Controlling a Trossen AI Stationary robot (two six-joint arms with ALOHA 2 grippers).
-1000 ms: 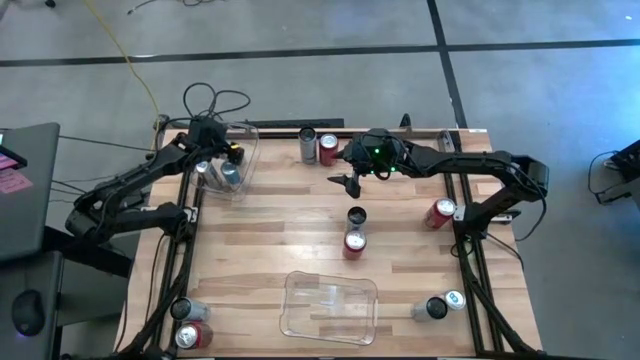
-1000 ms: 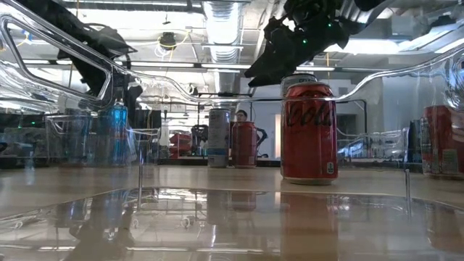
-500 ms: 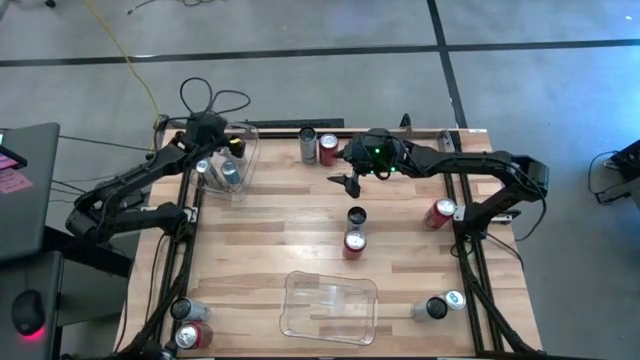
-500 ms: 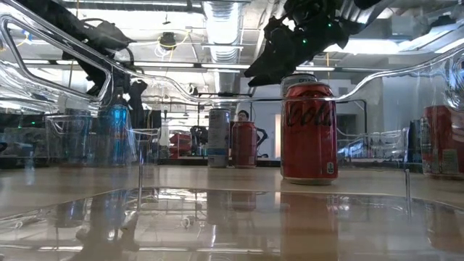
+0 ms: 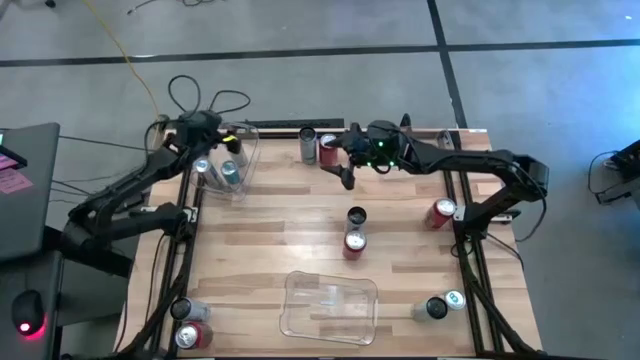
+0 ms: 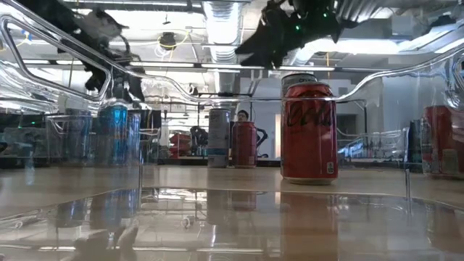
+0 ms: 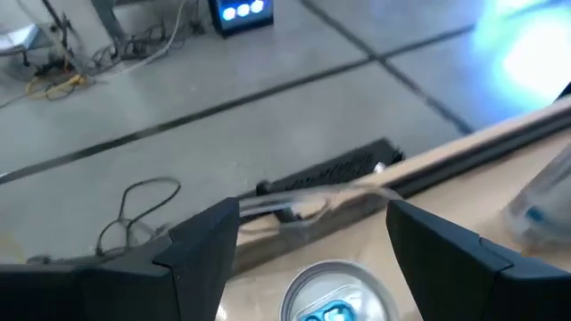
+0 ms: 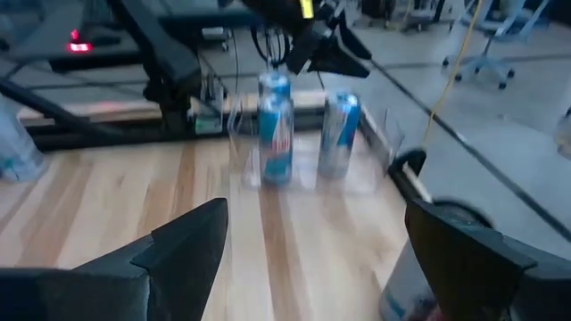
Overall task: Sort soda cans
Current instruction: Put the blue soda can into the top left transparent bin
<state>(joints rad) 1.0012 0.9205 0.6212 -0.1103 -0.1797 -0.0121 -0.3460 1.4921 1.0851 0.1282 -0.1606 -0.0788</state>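
I hold the left claw (image 5: 212, 152) spread and empty over the silver-blue cans (image 5: 228, 172) in the far-left bin (image 5: 243, 138). Right claw (image 5: 346, 174), wide and empty, hovers beside the far-edge red can (image 5: 328, 149); next I move it left past the can to the far-left bin's edge.

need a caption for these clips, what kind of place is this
Probably a robotics lab or workshop: a wooden table on a bare concrete floor, loose cables beside it, and exposed ceiling ducts overhead.
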